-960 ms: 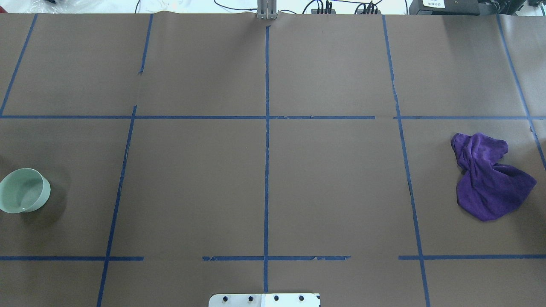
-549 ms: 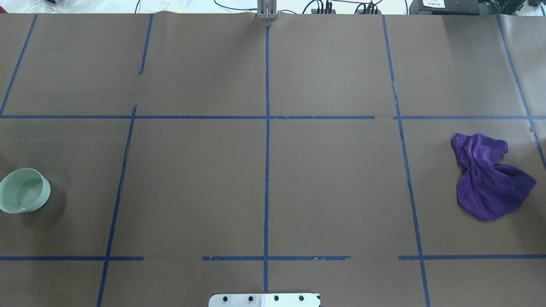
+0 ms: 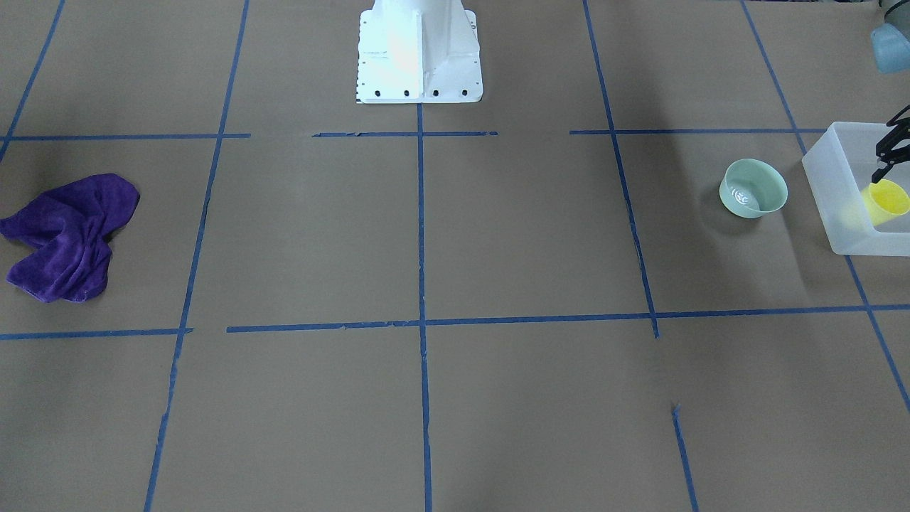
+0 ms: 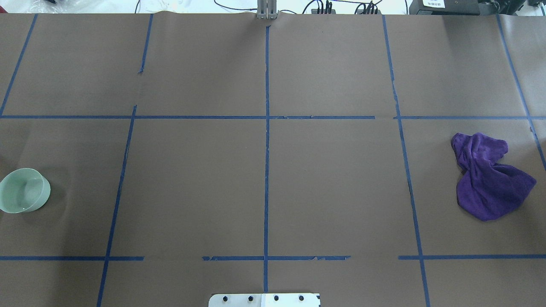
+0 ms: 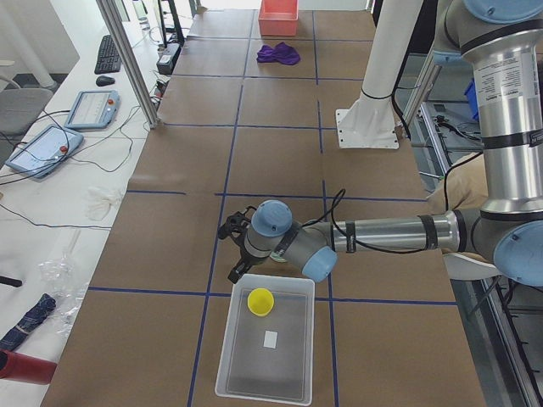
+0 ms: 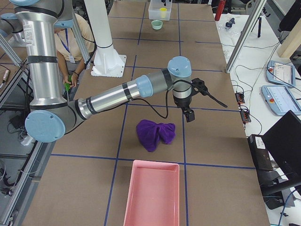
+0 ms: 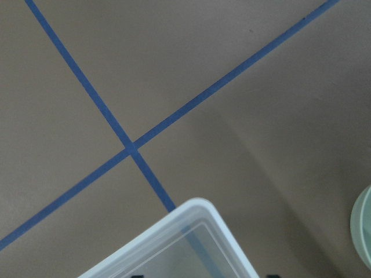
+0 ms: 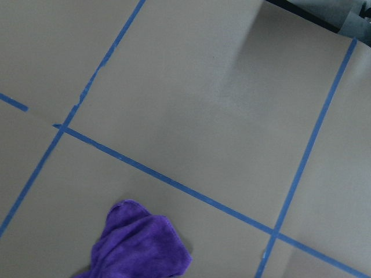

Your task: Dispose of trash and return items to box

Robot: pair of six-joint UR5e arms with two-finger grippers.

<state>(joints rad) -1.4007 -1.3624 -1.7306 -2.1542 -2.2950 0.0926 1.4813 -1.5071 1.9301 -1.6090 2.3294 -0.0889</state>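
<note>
The yellow cup [image 3: 885, 201] lies inside the frosted box [image 3: 832, 185] at the table's end on my left side; it also shows in the exterior left view [image 5: 260, 301]. The mint-green bowl [image 3: 753, 188] stands upright on the table just beside the box and shows in the overhead view [image 4: 23, 196]. My left gripper [image 3: 889, 160] hovers over the box's near end, open, empty and apart from the cup. My right gripper [image 6: 184, 113] hangs above the table just past the purple cloth [image 6: 155, 134]; it is open.
The purple cloth [image 3: 67, 238] lies crumpled at the table's other end. A pink tray [image 6: 153, 193] sits beyond it at that end. The white robot base [image 3: 418, 50] stands mid-table at the robot's edge. A person [image 6: 70, 47] sits behind the robot.
The shadow beside the bowl has spread in the overhead view. The bowl and the cloth have not moved.
</note>
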